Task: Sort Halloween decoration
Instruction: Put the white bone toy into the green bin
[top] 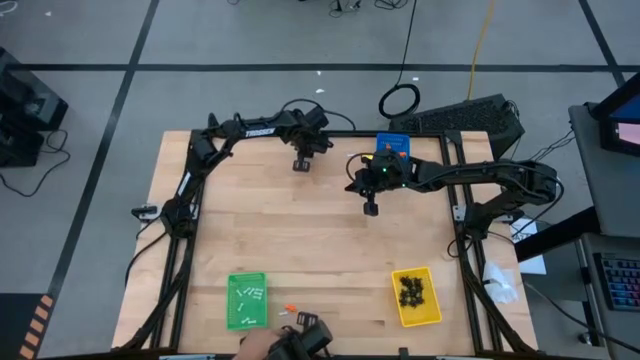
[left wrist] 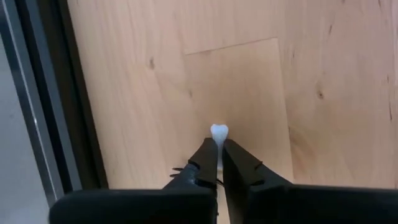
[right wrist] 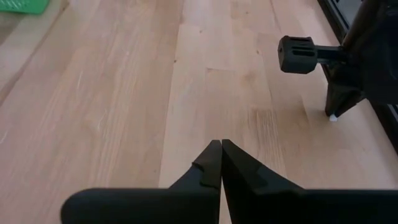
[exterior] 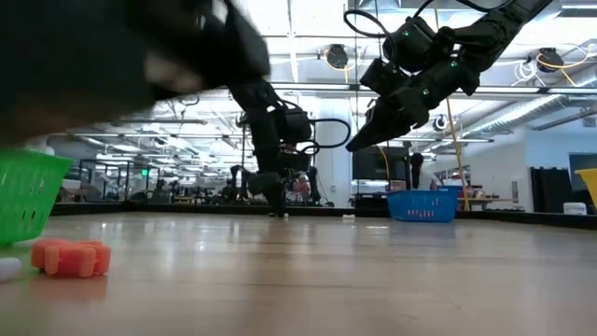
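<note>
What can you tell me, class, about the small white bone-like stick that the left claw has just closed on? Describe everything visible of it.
The white bone-like stick looks like smooth, glossy plastic. Its rounded, two-lobed knob end shows, poking out past the fingertips of the left claw, which is shut on it. Part of its shaft shows between the dark fingers; the rest is hidden. It sits low over the pale wooden table, near the far edge; whether it touches the wood cannot be told.

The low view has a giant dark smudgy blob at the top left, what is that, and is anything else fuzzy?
In the low view, the blob is something dark too close to the camera to be sharp; what it is cannot be told. The orange lump and green tray beside it look soft too, while the blue tray far back is clearer. In the left wrist view, the white bone-like stick in the left gripper looks sharp.
</note>
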Available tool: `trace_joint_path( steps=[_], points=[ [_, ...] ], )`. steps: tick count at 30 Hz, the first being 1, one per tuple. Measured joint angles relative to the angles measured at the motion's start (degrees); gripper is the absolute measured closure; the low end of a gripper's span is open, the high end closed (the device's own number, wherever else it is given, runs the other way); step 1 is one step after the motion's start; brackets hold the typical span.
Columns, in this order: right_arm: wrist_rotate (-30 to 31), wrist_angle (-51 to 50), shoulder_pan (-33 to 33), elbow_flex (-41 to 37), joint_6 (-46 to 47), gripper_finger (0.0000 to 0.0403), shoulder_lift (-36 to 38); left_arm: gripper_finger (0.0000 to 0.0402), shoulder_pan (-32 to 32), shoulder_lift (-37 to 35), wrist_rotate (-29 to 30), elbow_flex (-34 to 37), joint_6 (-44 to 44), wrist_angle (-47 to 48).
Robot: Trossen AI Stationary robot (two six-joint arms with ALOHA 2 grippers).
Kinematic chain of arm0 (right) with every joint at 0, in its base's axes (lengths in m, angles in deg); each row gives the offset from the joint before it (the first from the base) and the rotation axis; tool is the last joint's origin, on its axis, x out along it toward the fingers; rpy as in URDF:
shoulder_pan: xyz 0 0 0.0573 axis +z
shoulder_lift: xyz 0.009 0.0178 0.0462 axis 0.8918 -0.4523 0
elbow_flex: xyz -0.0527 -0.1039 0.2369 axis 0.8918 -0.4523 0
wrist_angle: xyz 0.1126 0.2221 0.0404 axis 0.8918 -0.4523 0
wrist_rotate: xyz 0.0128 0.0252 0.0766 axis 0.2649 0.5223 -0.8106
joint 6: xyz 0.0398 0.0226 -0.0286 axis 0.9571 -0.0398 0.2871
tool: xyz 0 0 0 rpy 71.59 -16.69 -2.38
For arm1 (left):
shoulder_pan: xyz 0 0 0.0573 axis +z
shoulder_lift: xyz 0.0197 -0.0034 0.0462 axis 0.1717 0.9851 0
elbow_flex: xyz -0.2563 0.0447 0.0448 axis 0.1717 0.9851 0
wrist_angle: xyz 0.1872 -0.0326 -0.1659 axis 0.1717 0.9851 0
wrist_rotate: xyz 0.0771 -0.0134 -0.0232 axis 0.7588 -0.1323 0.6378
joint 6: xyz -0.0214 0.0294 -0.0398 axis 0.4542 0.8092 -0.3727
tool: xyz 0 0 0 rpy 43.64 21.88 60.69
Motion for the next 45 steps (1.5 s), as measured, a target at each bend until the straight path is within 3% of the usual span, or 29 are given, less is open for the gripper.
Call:
trace_joint_path(
  steps=[12,27,37,45],
  points=[
    [-0.13,-2.16,0.04,0.07,0.25,0.0403,1.70,0.0399,-3.42,-6.59,-3.68,-0.41,-5.62,9.47],
    [-1.27,-3.93,0.11,0.07,-0.13,0.0403,1.84,0.0401,-15.48,-21.07,-6.07,2.17,-17.39,25.38],
    [-2.68,-3.98,0.15,0.07,0.39,0.0403,1.84,0.0401,-30.04,-33.29,-6.07,11.81,-35.03,31.35],
    [-2.89,-3.59,1.62,0.04,0.53,0.0403,1.81,0.0401,-48.09,-40.96,-6.35,18.01,-58.88,32.47]
  ],
)
